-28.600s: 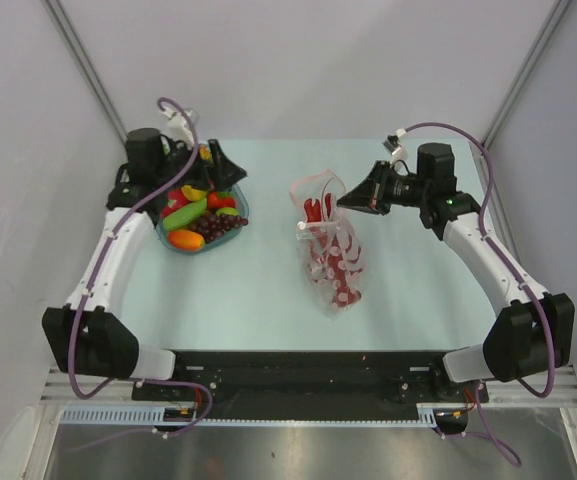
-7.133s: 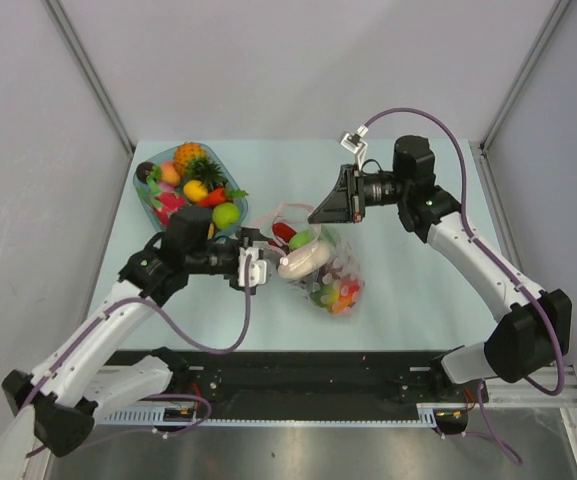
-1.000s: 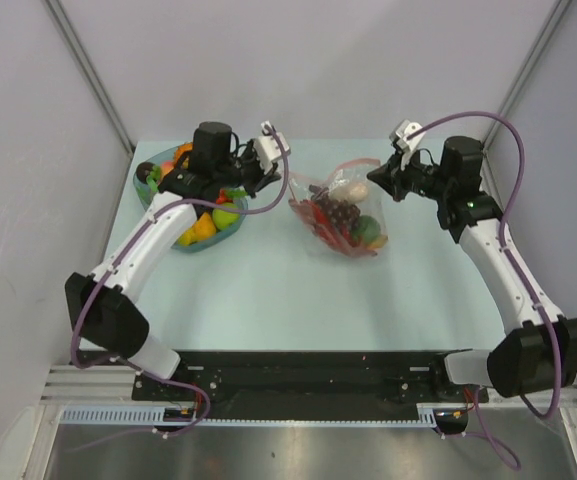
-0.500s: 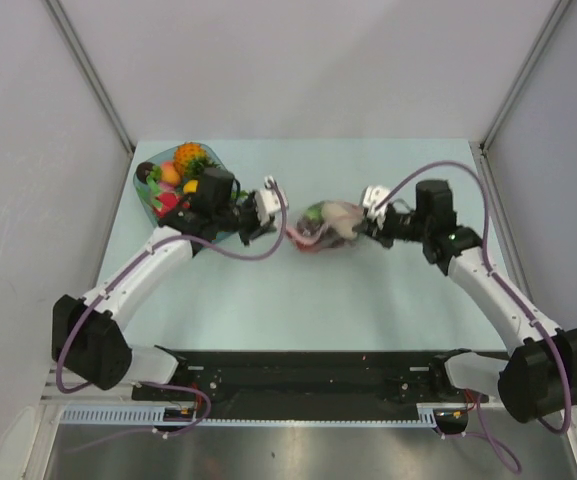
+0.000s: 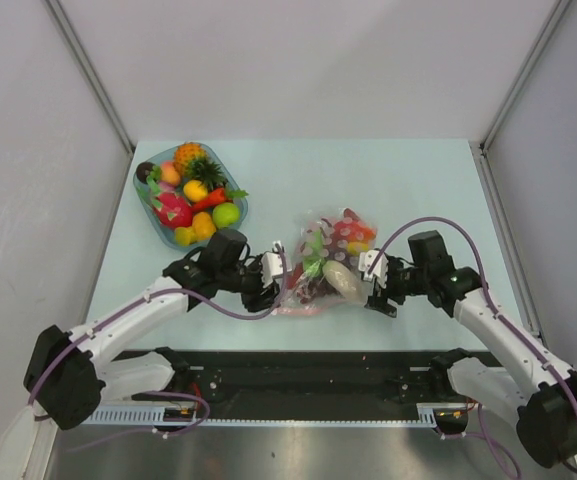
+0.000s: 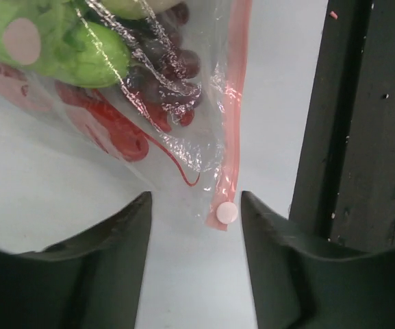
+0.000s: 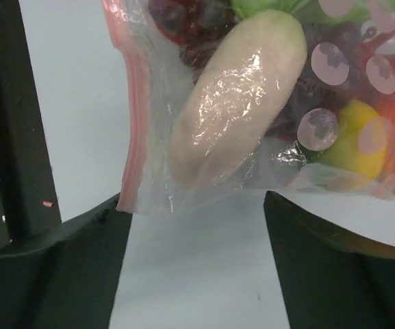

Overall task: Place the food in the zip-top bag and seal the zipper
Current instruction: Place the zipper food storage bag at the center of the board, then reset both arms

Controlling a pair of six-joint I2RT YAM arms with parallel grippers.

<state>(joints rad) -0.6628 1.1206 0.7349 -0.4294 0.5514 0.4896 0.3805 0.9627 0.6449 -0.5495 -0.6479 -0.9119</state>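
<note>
The zip-top bag (image 5: 326, 262) lies on the table near the front edge, between my two grippers. It holds food: a pale beige oval piece (image 7: 237, 123), purple grapes (image 6: 173, 68), a green piece (image 6: 67, 44), and red and yellow pieces. The zipper (image 6: 237, 89) is a pink strip along the bag's near edge, and its other end (image 7: 133, 123) shows in the right wrist view. My left gripper (image 6: 196, 203) is open, with the strip's corner and a pink round dot (image 6: 226, 212) lying loose between the fingertips. My right gripper (image 7: 197, 205) is open just below the bag's other corner.
A blue-green oval tray (image 5: 165, 232) at the back left holds more food (image 5: 196, 190), with a pineapple among it. The black base rail (image 5: 308, 362) runs close along the table's front edge, in front of the bag's zipper edge.
Both grippers have opened and let go of the bag. The bag has come down from mid-table toward the front edge, and both arms have drawn in with it.
</note>
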